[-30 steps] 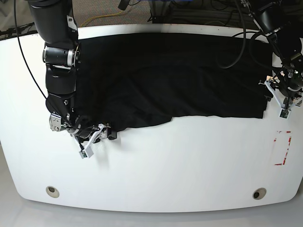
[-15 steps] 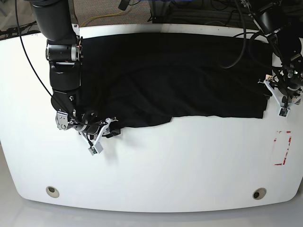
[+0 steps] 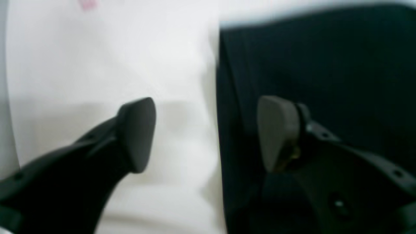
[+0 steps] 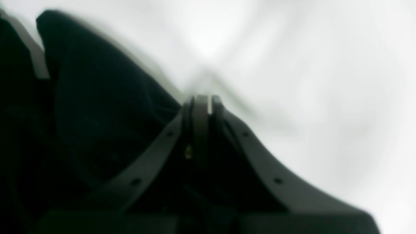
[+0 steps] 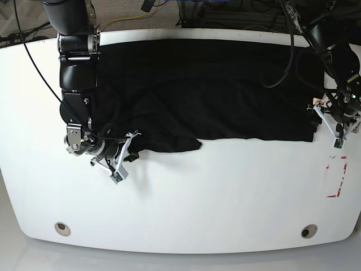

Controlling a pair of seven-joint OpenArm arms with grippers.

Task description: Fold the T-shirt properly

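Note:
The black T-shirt lies spread across the far half of the white table, its near hem uneven and bunched at the left. My right gripper is at that bunched near-left corner. In the right wrist view it is shut, with black fabric gathered at its left side. My left gripper is at the shirt's right edge. In the left wrist view it is open and straddles that edge, one finger over bare table and the other over the shirt.
A red-marked rectangle is on the table near the right edge. Two round holes sit near the front edge. Cables hang over the shirt's far right.
My right gripper has moved up and to the right and has just shut at the shirt's near-left corner. My left gripper has shifted slightly down at the right edge.

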